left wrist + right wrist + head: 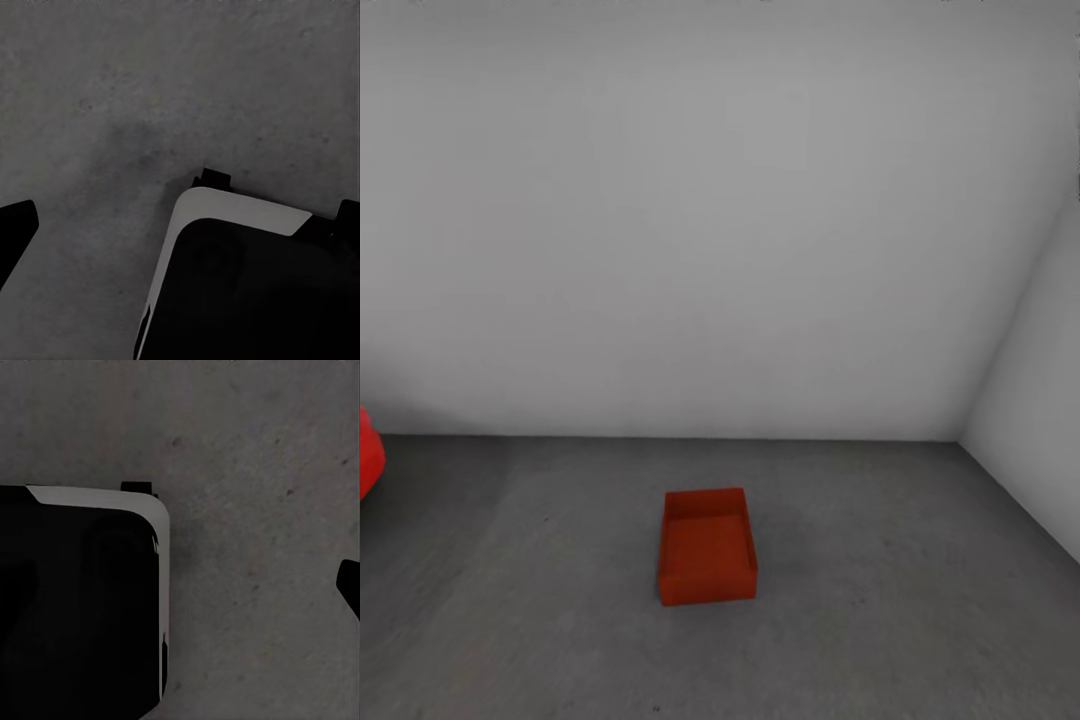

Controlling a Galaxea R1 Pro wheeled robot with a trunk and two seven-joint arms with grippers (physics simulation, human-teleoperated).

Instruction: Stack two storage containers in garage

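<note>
One orange-red storage container [707,546] sits open side up on the dark grey concrete floor [880,620] of the garage, a little ahead of me near the pale back wall. It looks empty, and nothing is stacked on it. The second container is out of view. My left gripper [184,210] hangs over bare concrete, with one black finger [15,232] at the picture's edge and nothing between the fingers. My right gripper [180,574] hangs the same way, one dark fingertip [349,589] showing at the edge, and holds nothing.
The glossy red car [368,455] pokes in at the far left edge. Plain grey walls meet in a corner [960,440] at the right. My own black and white base [240,285] [75,600] lies under both wrists.
</note>
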